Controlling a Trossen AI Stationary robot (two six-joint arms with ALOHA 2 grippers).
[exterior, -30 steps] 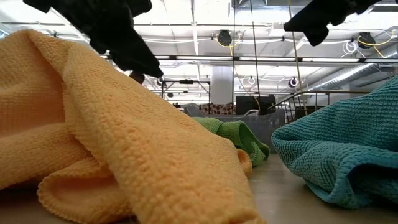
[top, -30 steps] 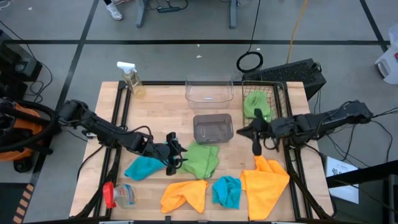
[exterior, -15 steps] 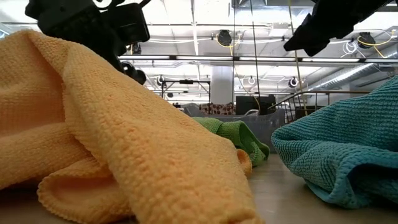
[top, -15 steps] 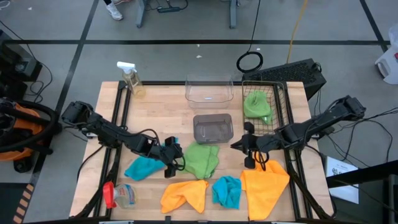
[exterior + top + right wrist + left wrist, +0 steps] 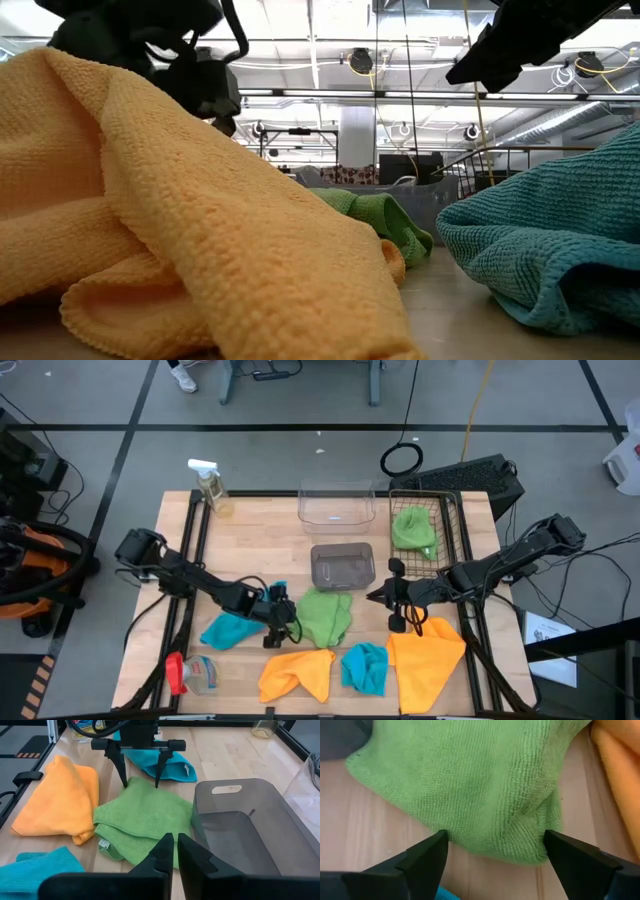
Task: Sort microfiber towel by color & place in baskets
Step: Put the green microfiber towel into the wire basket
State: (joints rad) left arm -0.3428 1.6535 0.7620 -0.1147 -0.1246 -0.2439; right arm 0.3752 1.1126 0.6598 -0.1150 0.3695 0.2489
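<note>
No legible writing — left gripper (image 5: 492, 851) fingers spread over the green towel (image 5: 470, 785), right gripper (image 5: 174, 851) fingers pinched together.

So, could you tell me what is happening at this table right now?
The left gripper hangs open over the edge of the green towel lying before the grey tub. The right gripper is shut and empty beside it. One green towel is in the wire basket; the others lie on the table.

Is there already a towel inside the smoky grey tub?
No. In the right wrist view the grey tub shows a bare floor, and the green towel lies on the table beside it.
</note>
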